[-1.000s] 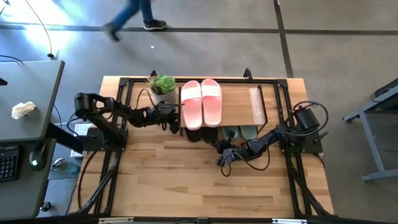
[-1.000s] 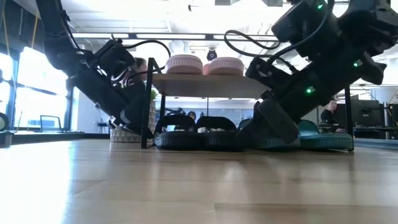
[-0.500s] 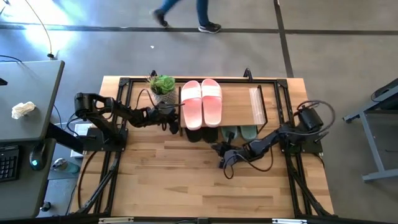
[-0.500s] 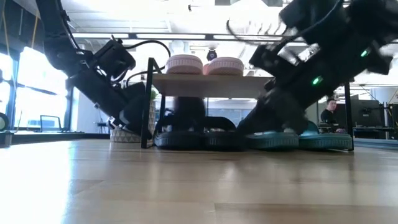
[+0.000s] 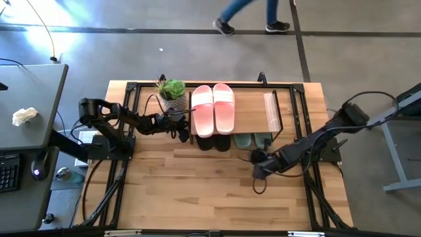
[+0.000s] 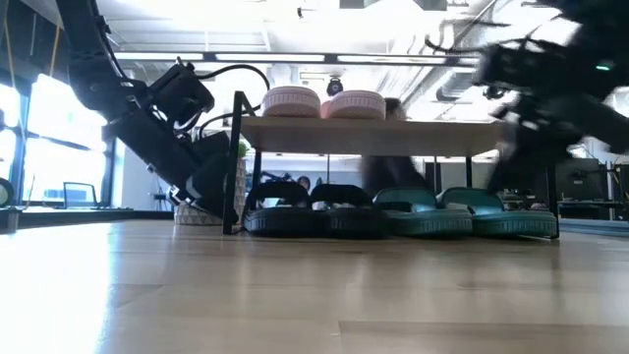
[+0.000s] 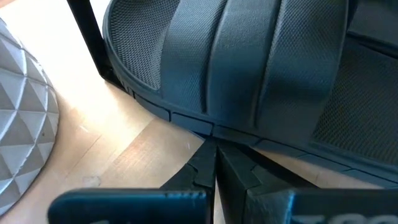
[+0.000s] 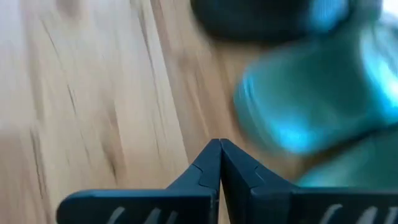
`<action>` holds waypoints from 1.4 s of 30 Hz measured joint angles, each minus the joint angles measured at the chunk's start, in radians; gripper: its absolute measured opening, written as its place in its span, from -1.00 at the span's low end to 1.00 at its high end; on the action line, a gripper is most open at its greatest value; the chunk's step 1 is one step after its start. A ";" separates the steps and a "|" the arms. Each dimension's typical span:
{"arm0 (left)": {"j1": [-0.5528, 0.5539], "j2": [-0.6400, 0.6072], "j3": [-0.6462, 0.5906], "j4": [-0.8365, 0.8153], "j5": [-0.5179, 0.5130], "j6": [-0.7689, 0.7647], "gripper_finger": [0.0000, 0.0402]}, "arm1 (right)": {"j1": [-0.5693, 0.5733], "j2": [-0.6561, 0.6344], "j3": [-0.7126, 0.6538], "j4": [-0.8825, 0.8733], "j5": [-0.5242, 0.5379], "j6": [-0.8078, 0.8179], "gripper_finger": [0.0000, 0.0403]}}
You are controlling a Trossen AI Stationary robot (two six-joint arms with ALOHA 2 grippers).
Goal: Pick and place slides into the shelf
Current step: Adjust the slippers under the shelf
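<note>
The right gripper (image 5: 256, 172) is closed tight and holds nothing, out on the bare table (image 5: 197, 191) just in front of the green slides (image 6: 462, 211). Those lie under the shelf (image 5: 253, 112), heels pointing out, beside the black slides (image 6: 314, 208). The left gripper (image 5: 184, 133) is closed too, its tip at the nearest black one. The pink slides (image 5: 214, 108) sit on top.

This is an open lab or office-style workspace. A wooden tabletop (image 5: 197, 191) on a black frame stands on a grey concrete floor (image 5: 342, 52), beside a desk (image 5: 29, 125) with a keyboard (image 5: 8, 172) and mouse (image 5: 38, 173). Someone's legs (image 5: 253, 16) pass behind, and the low view shows ceiling strip lights (image 6: 324, 59) and large windows (image 6: 49, 147).
</note>
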 joint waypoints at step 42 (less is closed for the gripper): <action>0.000 0.001 -0.001 0.056 0.026 -0.002 -1.00 | 0.034 -0.002 -0.164 0.045 0.111 0.193 -1.00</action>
